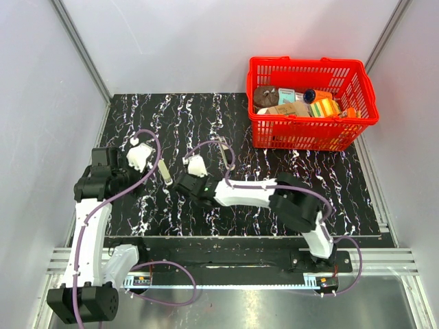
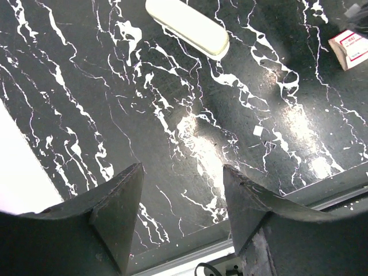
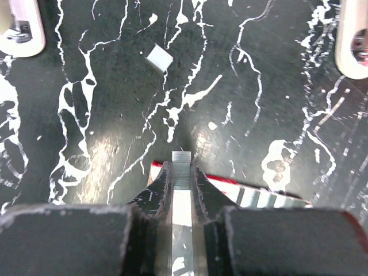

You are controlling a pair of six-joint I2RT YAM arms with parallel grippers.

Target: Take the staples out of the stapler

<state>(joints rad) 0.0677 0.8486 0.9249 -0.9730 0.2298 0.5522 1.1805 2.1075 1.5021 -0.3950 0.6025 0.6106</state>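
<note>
The stapler shows as a slim cream-coloured body lying on the black marbled mat; it also shows in the left wrist view and at the top left of the right wrist view. My right gripper is shut on a silver strip of staples and holds it just above a small red-and-white box. In the top view my right gripper is right of the stapler. My left gripper is open and empty, above bare mat to the stapler's left.
A second cream piece lies at the right, near a silvery part. A small white scrap lies on the mat. A red basket of goods stands at the back right. The red-and-white box shows in the left wrist view.
</note>
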